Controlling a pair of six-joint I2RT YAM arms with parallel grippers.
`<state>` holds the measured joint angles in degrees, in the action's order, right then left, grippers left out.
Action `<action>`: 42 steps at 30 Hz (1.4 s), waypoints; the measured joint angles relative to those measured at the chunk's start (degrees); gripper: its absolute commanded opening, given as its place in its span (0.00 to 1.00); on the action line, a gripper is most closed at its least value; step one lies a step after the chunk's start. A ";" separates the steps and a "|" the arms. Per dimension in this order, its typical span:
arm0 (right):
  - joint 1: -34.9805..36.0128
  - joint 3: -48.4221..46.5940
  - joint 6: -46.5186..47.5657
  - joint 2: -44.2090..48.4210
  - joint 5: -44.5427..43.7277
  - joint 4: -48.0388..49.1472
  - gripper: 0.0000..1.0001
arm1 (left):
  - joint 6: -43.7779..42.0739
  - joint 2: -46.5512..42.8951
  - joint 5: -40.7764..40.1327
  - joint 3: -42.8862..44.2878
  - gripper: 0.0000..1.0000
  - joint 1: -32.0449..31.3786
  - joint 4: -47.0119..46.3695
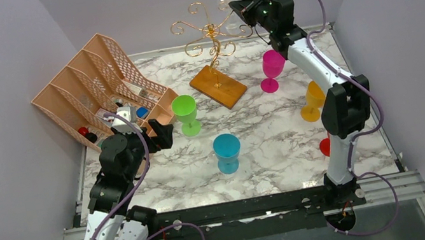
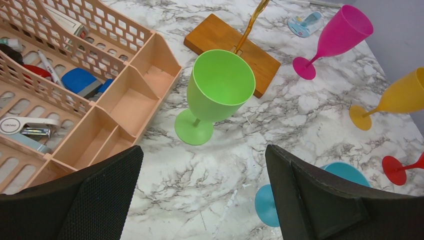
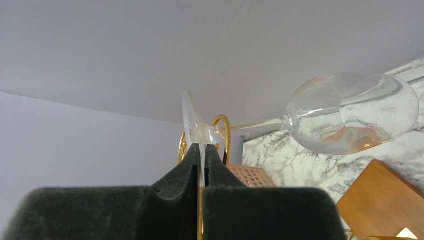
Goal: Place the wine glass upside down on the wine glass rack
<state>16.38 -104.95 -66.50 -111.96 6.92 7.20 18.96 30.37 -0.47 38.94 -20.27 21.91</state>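
The marble table (image 1: 278, 142) fills the top view. The peach organiser (image 1: 94, 81) lies tipped back at 10 o'clock, and its slots hold small office things too small to name.

The right arm (image 1: 325, 76) reaches from 5 o'clock to the far edge at 1 o'clock. The left arm (image 1: 114, 168) stays low at 8 o'clock.

The rack (image 1: 209, 36) stands at 12 o'clock, gold scrolls on a thin stem above a wooden base (image 1: 217, 85).

The right gripper (image 3: 201, 150) is raised to the rack's top, at 2 o'clock from the stem. Its fingers are pressed together on the rim of the foot of the clear wine glass (image 3: 350, 112). The glass hangs upside down, with its foot edge-on in the pinch. Its bowl points down, over the table. A gold scroll sits just beside the point where the glass stem meets the foot. Whether they touch cannot be told.

The left gripper (image 1: 164, 133) is spread wide and holds nothing. It hangs near the green glass (image 2: 220, 90), which stands upright at its 3 o'clock, just beside the organiser's near end.

Four more plastic glasses stand upright:
- The blue glass (image 1: 226, 150) is in the middle of the table's front part.
- The pink glass (image 1: 272, 65) is at 1 o'clock, near the base.
- The yellow glass (image 1: 313, 99) is at 3 o'clock.
- The red glass (image 1: 325, 146) is at 4 o'clock, half hidden by the right arm.
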 measured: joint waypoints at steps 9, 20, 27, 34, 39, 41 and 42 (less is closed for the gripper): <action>0.00 -1.97 0.02 -1.31 0.68 0.00 0.05 | -0.04 0.00 0.00 0.00 0.99 0.00 0.00; 0.00 -3.10 0.02 -2.16 1.75 -0.50 0.21 | -0.20 0.00 0.00 0.00 0.99 0.00 0.00; 0.00 -4.13 0.59 -2.16 2.40 -1.27 0.30 | -0.20 0.00 0.00 0.00 0.99 0.02 0.00; 0.00 -5.20 2.67 -2.16 2.64 -2.75 0.35 | -0.20 0.00 0.00 0.00 0.99 0.00 0.00; 0.00 -5.38 4.15 -2.14 2.80 -3.28 0.38 | -0.20 0.00 0.00 0.00 0.99 0.00 0.00; 0.00 -5.46 4.63 -2.12 2.86 -3.30 0.38 | -0.20 0.00 0.00 0.00 0.99 0.00 0.00; 0.00 -5.46 4.85 -2.10 2.86 -3.30 0.39 | -0.20 0.00 0.00 0.00 0.99 0.00 0.00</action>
<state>16.38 -110.41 -61.65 -114.06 9.78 3.90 18.76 30.37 -0.47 38.94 -20.27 21.91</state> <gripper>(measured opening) 0.377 0.990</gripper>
